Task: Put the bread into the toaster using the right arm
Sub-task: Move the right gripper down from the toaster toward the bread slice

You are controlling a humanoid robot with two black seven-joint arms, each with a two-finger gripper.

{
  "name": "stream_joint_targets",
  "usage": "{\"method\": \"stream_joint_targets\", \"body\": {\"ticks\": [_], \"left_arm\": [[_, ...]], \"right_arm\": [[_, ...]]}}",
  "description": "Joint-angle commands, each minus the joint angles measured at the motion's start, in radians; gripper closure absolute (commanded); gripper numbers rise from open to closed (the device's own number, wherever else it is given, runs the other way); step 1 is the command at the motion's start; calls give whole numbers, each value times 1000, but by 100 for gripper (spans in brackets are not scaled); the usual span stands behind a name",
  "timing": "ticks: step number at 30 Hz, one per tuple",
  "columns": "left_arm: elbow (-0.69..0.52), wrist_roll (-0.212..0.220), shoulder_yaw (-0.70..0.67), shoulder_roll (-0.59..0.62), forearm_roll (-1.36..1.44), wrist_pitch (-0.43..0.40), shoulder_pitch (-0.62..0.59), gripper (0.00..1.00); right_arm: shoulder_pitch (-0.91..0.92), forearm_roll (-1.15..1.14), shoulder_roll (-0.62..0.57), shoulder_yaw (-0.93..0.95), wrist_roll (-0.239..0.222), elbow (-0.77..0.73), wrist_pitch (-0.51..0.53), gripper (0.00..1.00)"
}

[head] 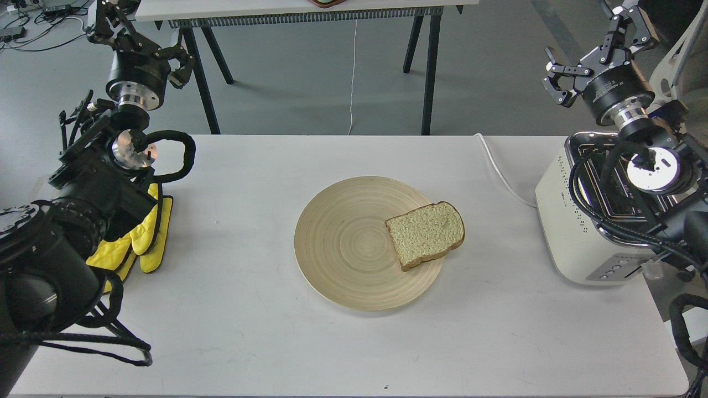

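Note:
A slice of pale tan bread [425, 233] with a brown crust lies flat on the right rim of a round wooden plate [343, 243] at the middle of the white table. The cream-white toaster [569, 232] stands at the table's right edge, and my right arm covers much of its chrome top. My right gripper [594, 51] hangs high above and behind the toaster, open and empty, far from the bread. My left gripper [145, 43] is raised at the far left, also open and empty.
Yellow gloves [145, 237] lie at the left table edge under my left arm. A white cord [500, 171] runs from the toaster over the back edge. A second table [298, 12] on black legs stands behind.

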Motion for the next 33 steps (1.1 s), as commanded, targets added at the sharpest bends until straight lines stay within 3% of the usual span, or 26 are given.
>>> {"method": "stream_joint_targets", "body": {"ticks": [1, 9, 13, 19, 24, 33], "left_arm": [[0, 0, 0, 0, 0, 0, 0, 0], [0, 0, 0, 1, 0, 0, 0, 0], [0, 0, 0, 0, 0, 0, 0, 0], [0, 1, 5, 1, 0, 0, 0, 0], [0, 1, 6, 0, 0, 0, 0, 0], [0, 1, 9, 1, 2, 0, 0, 0]], "right_arm": [[0, 6, 1, -12, -2, 1, -2, 0], [6, -24, -60, -177, 8, 102, -22, 1], [-9, -168, -189, -246, 10, 332, -172, 1], [-124, -463, -261, -293, 10, 576, -359, 1], [-222, -708, -245, -386, 8, 601, -496, 2], [-248, -738, -197, -621, 5, 552, -631, 7]]}}
